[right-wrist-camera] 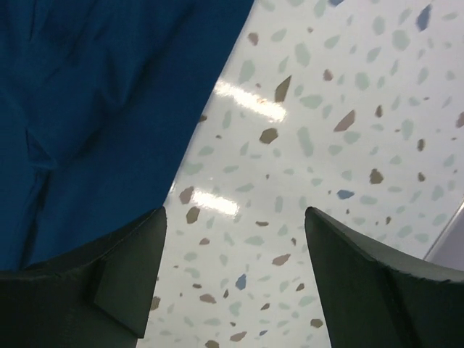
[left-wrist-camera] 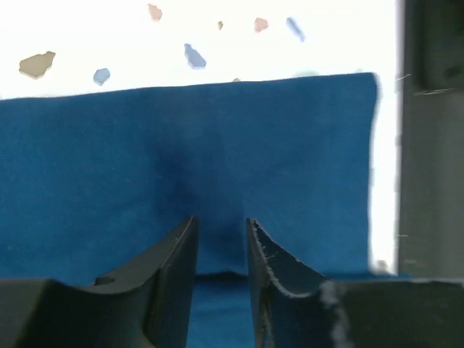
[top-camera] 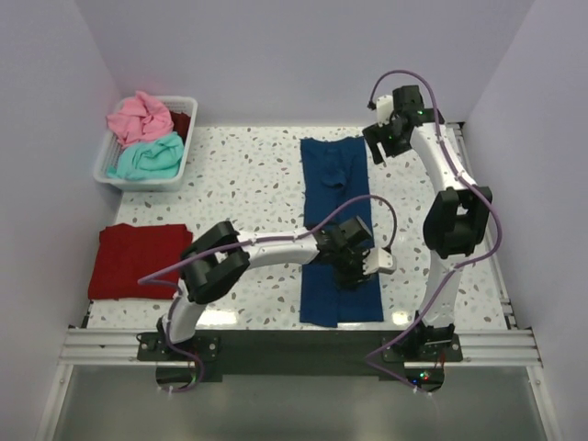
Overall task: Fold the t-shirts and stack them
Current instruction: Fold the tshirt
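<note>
speckled white surface point(top-camera: 248, 175): carries all items. navy t-shirt point(top-camera: 335, 184): folded to a long strip just right of centre, running from 12 to 6 o'clock, its far half rumpled. dark red t-shirt point(top-camera: 138, 262): folded flat to a rectangle at 8 o'clock, near the front edge, well apart from the navy strip. white basket point(top-camera: 138, 181): at 10 o'clock by the left wall. it holds the teal t-shirt point(top-camera: 147, 158) on its 6 o'clock side and the pink t-shirt point(top-camera: 138, 118) on its 12 o'clock side, both bunched and touching. left pincer point(top-camera: 354, 276): down on the near half of the navy strip, part open over that cloth, whose creases run into the narrow gap. right pincer point(top-camera: 377, 149): released, fingers spread wide, over bare surface just beside the strip's far 3 o'clock edge.
</note>
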You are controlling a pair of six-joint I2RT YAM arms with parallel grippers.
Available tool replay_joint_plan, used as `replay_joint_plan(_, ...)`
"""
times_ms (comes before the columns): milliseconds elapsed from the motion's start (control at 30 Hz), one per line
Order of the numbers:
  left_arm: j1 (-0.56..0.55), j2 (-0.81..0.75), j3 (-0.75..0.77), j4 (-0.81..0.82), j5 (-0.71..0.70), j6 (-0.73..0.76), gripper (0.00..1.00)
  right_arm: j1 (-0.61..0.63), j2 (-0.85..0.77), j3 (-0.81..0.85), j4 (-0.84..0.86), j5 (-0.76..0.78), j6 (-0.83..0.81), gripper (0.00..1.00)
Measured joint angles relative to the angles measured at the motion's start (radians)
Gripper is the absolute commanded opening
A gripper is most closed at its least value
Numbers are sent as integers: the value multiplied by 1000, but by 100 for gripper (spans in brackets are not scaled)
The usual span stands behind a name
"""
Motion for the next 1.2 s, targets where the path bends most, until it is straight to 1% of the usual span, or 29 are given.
replay_joint_plan(67, 9, -23, -2, 6, 53, -33, 40, 3, 0, -22, -31, -25, 0, 74)
replay_joint_plan(100, 28, -51, -24, 18, 78, -49, 41, 7, 0, -32, -43, -43, 2, 72)
replay_joint_plan(133, 59, -89, -50, 25, 102, -71, 41, 10, 0, -43, -50, -59, 3, 67)
replay_joint_plan(167, 93, -122, -70, 33, 119, -90, 41, 13, 0, -55, -59, -75, 3, 64)
replay_joint_plan(200, 154, -168, -90, 43, 140, -116, 41, 15, 0, -70, -64, -96, 6, 62)
replay_joint_plan(233, 203, -194, -95, 55, 145, -129, 41, 18, 0, -89, -65, -116, 6, 57)
replay_joint_plan(300, 321, -231, -90, 99, 146, -169, 41, 22, 0, -135, -62, -161, 11, 53)
replay_joint_plan(333, 377, -234, -77, 117, 142, -188, 40, 24, 0, -161, -63, -179, 13, 48)
replay_joint_plan(367, 425, -227, -64, 134, 136, -206, 40, 28, 0, -183, -64, -193, 14, 45)
replay_joint_plan(467, 519, -154, 5, 160, 130, -253, 40, 42, 3, -223, -60, -215, 22, 42)
replay_joint_plan(567, 554, -31, 91, 175, 131, -285, 39, 67, 14, -225, -35, -217, 35, 41)
replay_joint_plan(733, 562, 138, 206, 191, 126, -334, 39, 95, 80, -201, 31, -215, 60, 41)
replay_joint_plan(800, 563, 185, 255, 189, 120, -342, 38, 96, 111, -200, 52, -209, 63, 38)
replay_joint_plan(900, 565, 259, 342, 191, 95, -349, 34, 93, 160, -200, 76, -180, 64, 38)
replay_joint_plan(967, 572, 294, 370, 192, 64, -349, 33, 92, 186, -194, 86, -158, 67, 39)
replay_joint_plan(1033, 586, 328, 390, 190, 53, -349, 32, 92, 201, -170, 110, -127, 64, 39)
replay_joint_plan(1200, 621, 416, 545, 156, 38, -321, 31, 93, 278, -49, 126, -85, 76, 42)
